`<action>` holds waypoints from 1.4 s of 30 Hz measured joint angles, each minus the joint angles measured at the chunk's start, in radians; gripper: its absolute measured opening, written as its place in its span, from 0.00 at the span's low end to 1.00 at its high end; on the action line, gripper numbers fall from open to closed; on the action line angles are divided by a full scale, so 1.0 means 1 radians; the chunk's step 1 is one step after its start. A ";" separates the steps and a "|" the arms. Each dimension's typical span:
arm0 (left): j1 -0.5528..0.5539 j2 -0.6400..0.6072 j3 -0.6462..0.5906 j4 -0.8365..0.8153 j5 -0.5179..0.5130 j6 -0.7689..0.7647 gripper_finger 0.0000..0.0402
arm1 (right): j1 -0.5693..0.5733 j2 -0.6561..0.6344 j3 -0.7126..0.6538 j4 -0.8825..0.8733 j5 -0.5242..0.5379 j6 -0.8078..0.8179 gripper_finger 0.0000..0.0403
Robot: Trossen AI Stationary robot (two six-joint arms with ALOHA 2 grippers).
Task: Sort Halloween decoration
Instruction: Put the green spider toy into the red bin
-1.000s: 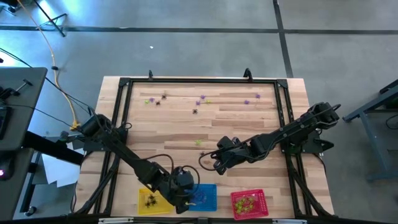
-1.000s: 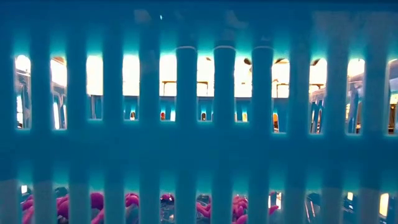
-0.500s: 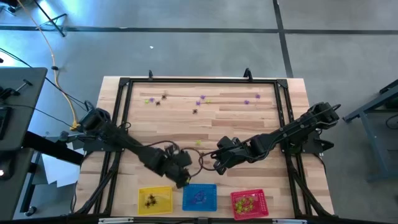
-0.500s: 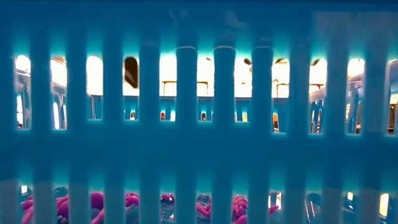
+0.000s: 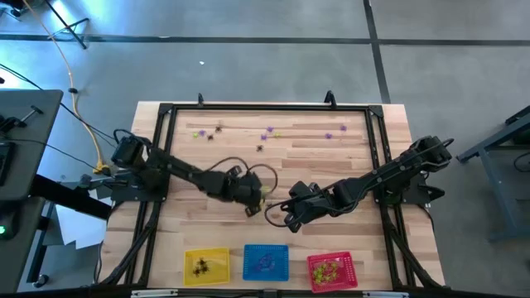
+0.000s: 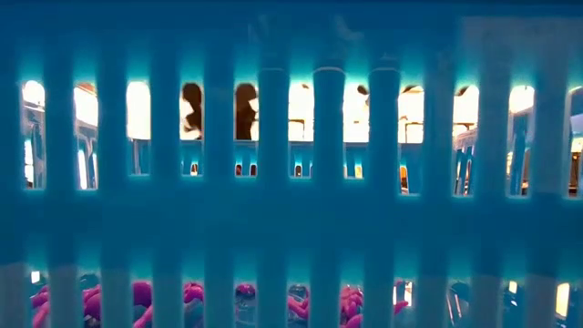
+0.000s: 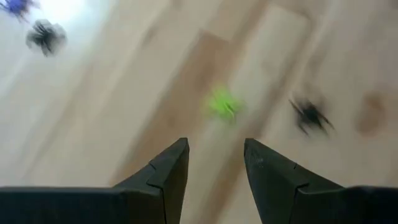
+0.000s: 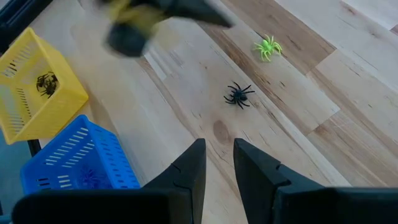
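Observation:
Tiny spider trinkets lie on the wooden table. A yellow-green one (image 7: 222, 104) and a black one (image 7: 309, 115) lie at mid-table, just beyond my left gripper's open, empty fingers (image 7: 214, 165). My left gripper (image 5: 253, 205) hovers over mid-table. My right gripper (image 5: 277, 219) waits close beside it, open and empty (image 8: 219, 168), with the black spider (image 8: 238, 94) and the green one (image 8: 267, 46) ahead of it. Several more purple, black and green spiders (image 5: 269, 132) are strewn along the far side.
Yellow (image 5: 205, 265), blue (image 5: 265, 261) and red (image 5: 331, 271) mesh baskets stand in a row at the near edge, each with trinkets inside. The blue basket's wall (image 6: 291, 219) fills the low view. A black frame (image 5: 265, 108) borders the table.
My left gripper has left the near edge, where it was at the yellow and blue baskets. It has swung toward the far side and the middle of the table. It now hovers by the green and black spiders, next to my right gripper.

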 joint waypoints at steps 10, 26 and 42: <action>0.145 0.000 -0.029 0.219 0.138 0.102 0.36 | 0.000 0.000 0.000 0.000 0.000 0.000 0.20; 0.143 0.142 -0.028 0.258 0.183 0.146 0.47 | 0.000 0.000 0.000 -0.001 0.000 0.000 0.19; 0.140 0.197 -0.022 0.235 0.176 0.075 0.28 | 0.000 0.000 0.000 0.000 0.000 0.000 0.20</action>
